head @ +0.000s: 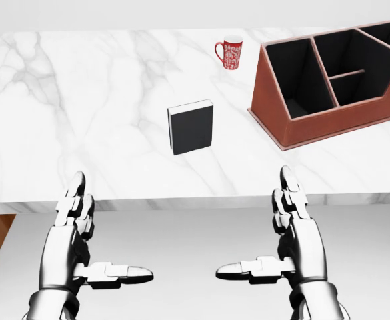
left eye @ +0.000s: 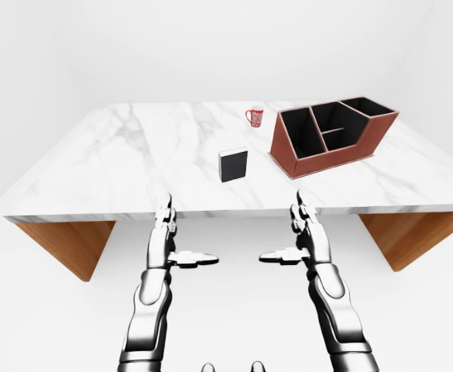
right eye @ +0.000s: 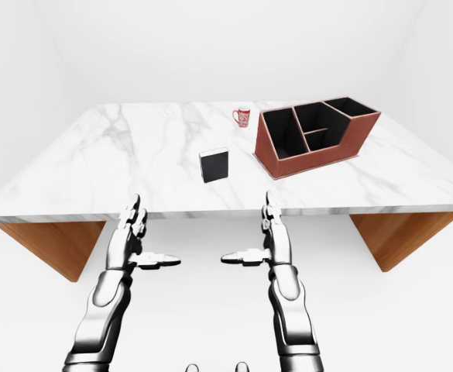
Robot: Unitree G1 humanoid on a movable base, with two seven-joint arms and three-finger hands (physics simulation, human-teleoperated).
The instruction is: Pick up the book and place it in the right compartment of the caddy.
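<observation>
Marble table (head: 81,100) carries a black book (head: 192,128) standing upright near its middle, well left of the reddish-brown caddy (head: 328,123). Both the left hand (head: 81,233) and right hand (head: 291,230) hover open and empty short of the table's near edge, apparently poised before reaching.

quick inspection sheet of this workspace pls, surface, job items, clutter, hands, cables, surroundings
surface: white marble table, wood legs
job's things: black book standing near the middle; red-brown caddy to its right in the head view, compartments look empty
clutter: red mug at the caddy's left
hands: left hand and right hand open, below the table edge, holding nothing
cables: nothing seen
surroundings: plain white walls and floor
</observation>
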